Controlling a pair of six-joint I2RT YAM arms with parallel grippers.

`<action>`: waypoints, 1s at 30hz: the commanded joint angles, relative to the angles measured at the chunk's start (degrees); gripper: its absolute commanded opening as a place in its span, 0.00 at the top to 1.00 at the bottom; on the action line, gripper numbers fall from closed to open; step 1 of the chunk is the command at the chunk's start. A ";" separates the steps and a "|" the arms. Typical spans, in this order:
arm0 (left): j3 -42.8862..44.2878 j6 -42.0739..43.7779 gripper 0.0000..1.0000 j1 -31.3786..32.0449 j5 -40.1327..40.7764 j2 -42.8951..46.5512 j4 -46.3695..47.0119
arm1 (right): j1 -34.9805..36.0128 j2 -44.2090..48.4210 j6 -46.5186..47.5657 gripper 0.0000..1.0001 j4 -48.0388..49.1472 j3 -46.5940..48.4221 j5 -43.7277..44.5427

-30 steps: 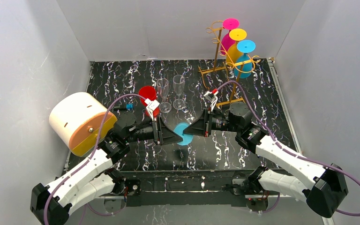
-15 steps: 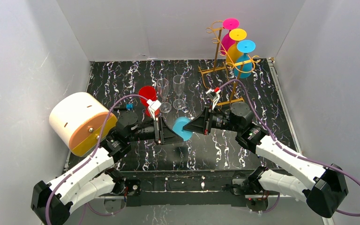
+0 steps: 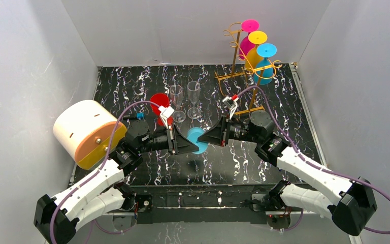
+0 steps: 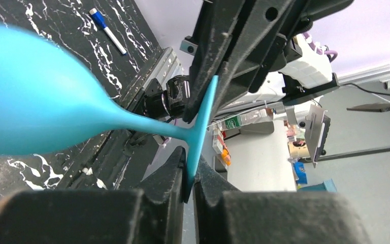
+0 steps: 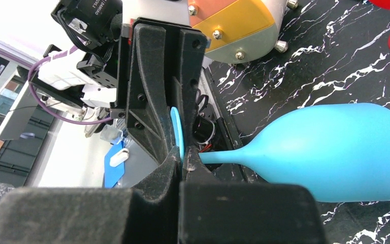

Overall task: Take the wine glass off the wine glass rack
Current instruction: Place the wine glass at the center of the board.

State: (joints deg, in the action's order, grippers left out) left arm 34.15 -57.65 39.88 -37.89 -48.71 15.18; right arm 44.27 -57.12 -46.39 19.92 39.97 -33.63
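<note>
The blue glass (image 3: 197, 138) is off the rack (image 3: 235, 53), held upside down above the middle of the worktop (image 3: 132, 84) between the two arms. It is well apart from the rack at the far right, where the hanging glasses (image 3: 254, 53) sit upside down, pink, yellow and blue. The left fingers (image 4: 167, 179) are clenched on one edge of its round foot, and the right fingers (image 5: 162, 174) are pinched tight on the opposite edge of the same foot, so both arms grasp it at once.
</note>
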 commanded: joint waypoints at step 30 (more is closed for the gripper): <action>5.19 58.82 1.00 0.16 -16.27 17.01 -21.79 | -6.45 1.37 0.01 0.19 -20.92 13.96 5.50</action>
State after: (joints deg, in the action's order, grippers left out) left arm 38.22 -9.19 39.88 -50.72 -33.39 -1.65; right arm 41.76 -54.63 -44.18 -6.20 49.58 -20.34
